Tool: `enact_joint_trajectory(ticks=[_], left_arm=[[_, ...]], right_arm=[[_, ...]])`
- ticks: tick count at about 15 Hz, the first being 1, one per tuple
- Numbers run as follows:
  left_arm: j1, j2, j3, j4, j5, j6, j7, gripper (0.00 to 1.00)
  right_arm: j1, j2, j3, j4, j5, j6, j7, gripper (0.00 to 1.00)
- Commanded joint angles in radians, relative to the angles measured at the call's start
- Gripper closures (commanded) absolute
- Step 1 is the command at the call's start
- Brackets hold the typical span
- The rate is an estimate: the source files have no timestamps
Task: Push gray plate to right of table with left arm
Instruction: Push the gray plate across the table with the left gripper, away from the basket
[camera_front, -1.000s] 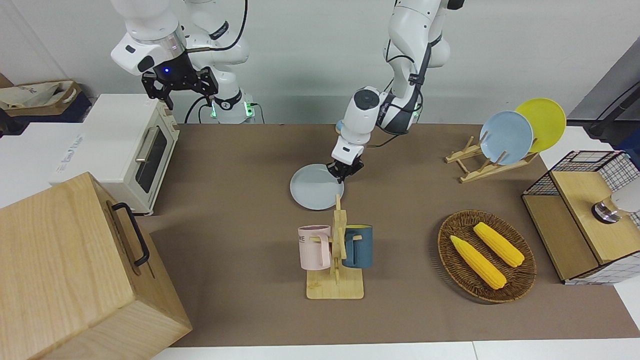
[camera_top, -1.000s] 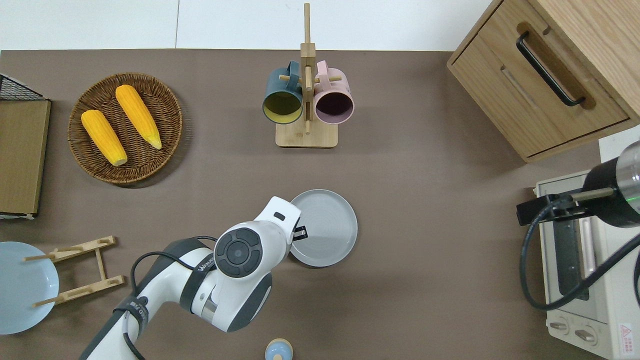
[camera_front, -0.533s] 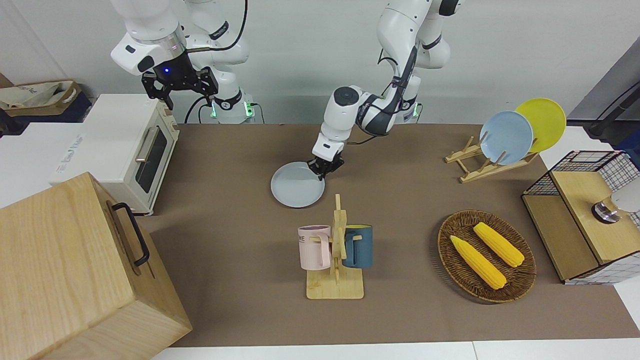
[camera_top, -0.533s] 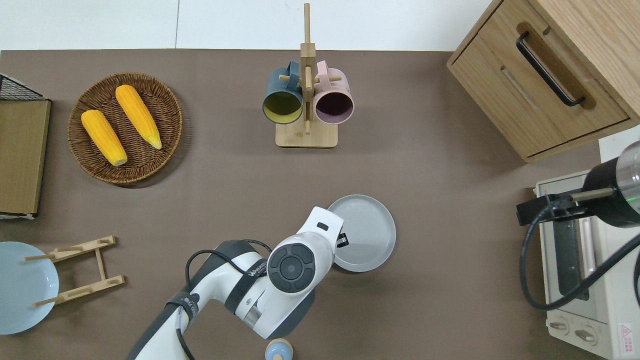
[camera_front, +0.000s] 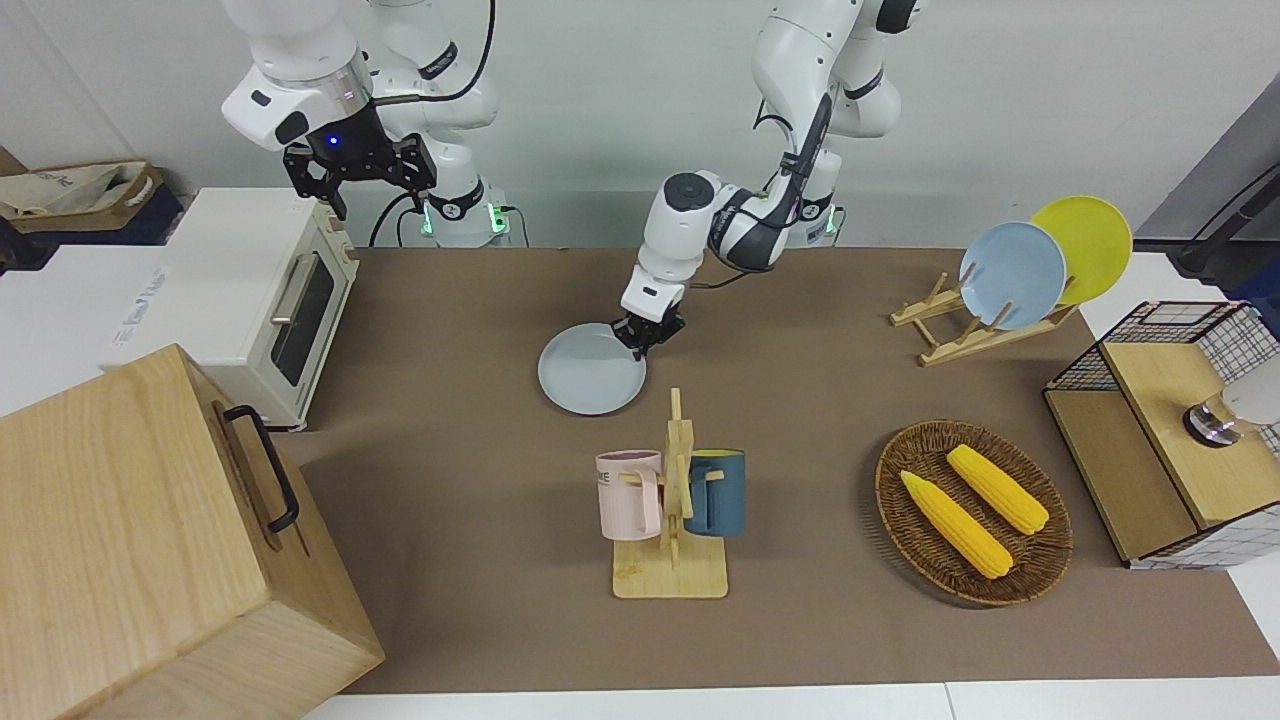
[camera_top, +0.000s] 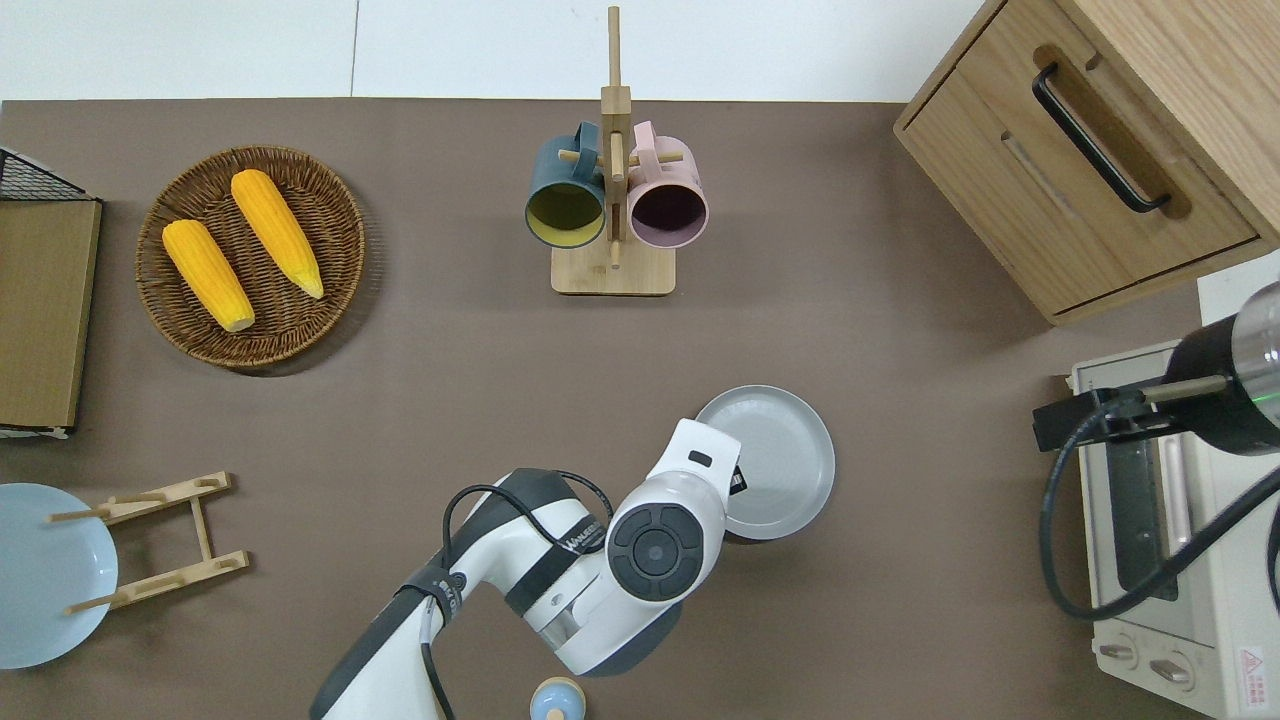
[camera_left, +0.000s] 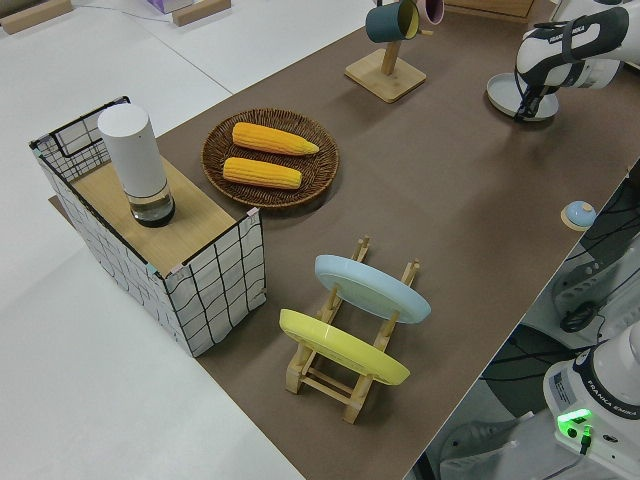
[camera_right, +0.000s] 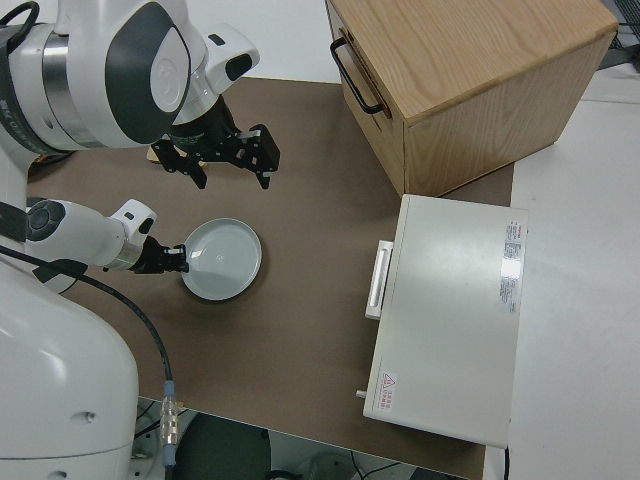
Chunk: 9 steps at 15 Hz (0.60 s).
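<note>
The gray plate (camera_front: 590, 382) (camera_top: 775, 455) (camera_right: 222, 258) lies flat on the brown table (camera_front: 450, 300), nearer to the robots than the mug rack and toward the right arm's end. My left gripper (camera_front: 640, 342) (camera_top: 738, 481) (camera_right: 178, 258) is down at the plate's rim, on the edge that faces the left arm's end of the table. The wrist hides that edge in the overhead view. My right gripper (camera_front: 380, 195) (camera_right: 232, 180) is parked, open and holding nothing.
A wooden mug rack (camera_top: 612, 200) with two mugs stands farther from the robots than the plate. A toaster oven (camera_front: 270, 300) and a wooden cabinet (camera_front: 150, 540) fill the right arm's end. A corn basket (camera_front: 975, 510), a plate rack (camera_front: 1000, 290) and a wire crate (camera_front: 1170, 430) occupy the other end.
The left gripper has slid toward the right arm's end of the table, and the gray plate has moved the same way with it. The right arm has not moved.
</note>
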Motion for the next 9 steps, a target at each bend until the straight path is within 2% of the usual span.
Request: enact_joint_trajectory(ticks=[1,7,8,9], left_arm=[[-0.041,0.048,0.011,0.06,0.043,0.006,-0.07,1.0],[-0.066,0.062,0.012,0.088,0.047,0.006,-0.089,1.0],[-0.064,0.062,0.014,0.088,0.049,0.006,-0.087,0.94],[-0.064,0.062,0.015,0.089,0.049,0.006,-0.086,0.76]], right_arm=[[-0.019,-0.002,0.016,0.009,0.004,-0.016,0.013,0.017],[-0.019,-0.002,0.016,0.009,0.004,-0.016,0.013,0.017],[-0.02,-0.002,0.016,0.009,0.004,-0.016,0.012,0.017],[-0.02,-0.002,0.016,0.009,0.004,-0.016,0.012,0.017]])
